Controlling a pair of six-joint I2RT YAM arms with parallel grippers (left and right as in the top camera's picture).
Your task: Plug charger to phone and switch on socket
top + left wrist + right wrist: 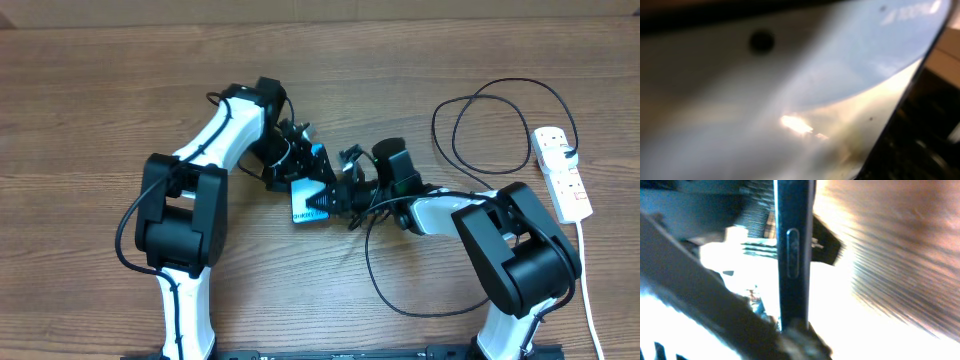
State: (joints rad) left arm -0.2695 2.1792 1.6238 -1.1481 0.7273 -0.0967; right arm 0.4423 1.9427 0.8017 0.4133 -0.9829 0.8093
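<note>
My right end effector [347, 196] was shut tight, just right of the phone [308, 206] at mid-frame in the overhead view. Whether the charger [372, 270] tip sat between its fingers I could not tell. In the right wrist view the phone's thin edge stood upright at frame centre, and an oblong slot [792, 253], which I took for the port, faced me straight ahead. My left end effector [297, 165] sat at the phone's upper end; its spread I could not tell. The socket [562, 172] lay well apart, far right.
</note>
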